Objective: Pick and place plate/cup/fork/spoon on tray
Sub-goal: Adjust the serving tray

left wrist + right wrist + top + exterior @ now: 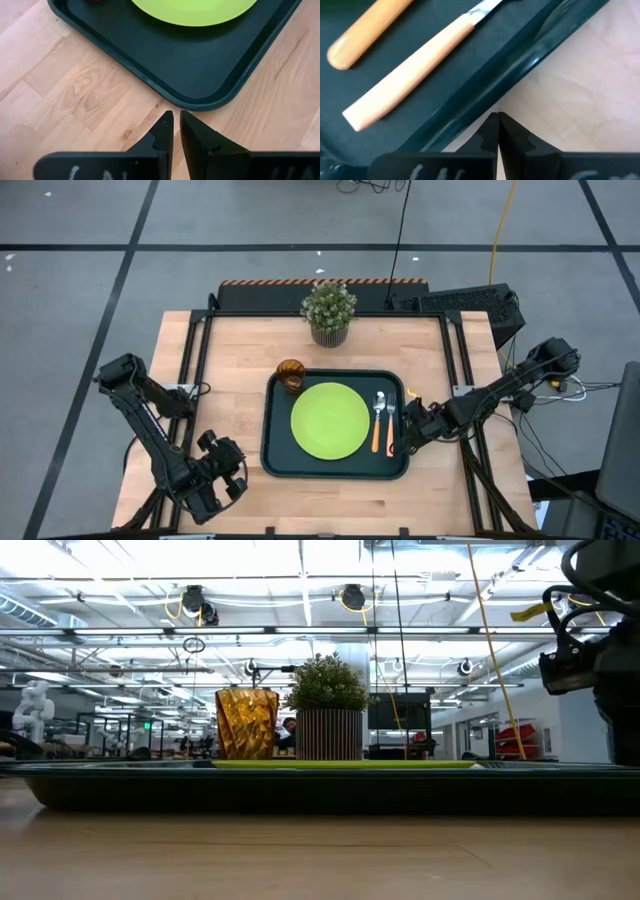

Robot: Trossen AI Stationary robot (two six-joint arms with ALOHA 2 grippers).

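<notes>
Tray: holds plate centre, cup far-left corner, spoon and fork by right rim.
Fork: light, stiff, slippery; best pinched mid-handle.
Right gripper: fingers closed, empty, at tray's right rim.
Left gripper: nearly closed, empty, off near-left corner.

Seen level with the desk, the dark tray stretches across nearly the whole width, its raised rim facing near, and only a thin lime-green sliver of the plate shows above that rim. The amber cup stands upright toward the left, and just to its right, farther back, is a potted green plant in a ribbed pot. A dark arm hangs at the far right edge above the tray, with a bright ceiling-lit room behind everything.
</notes>
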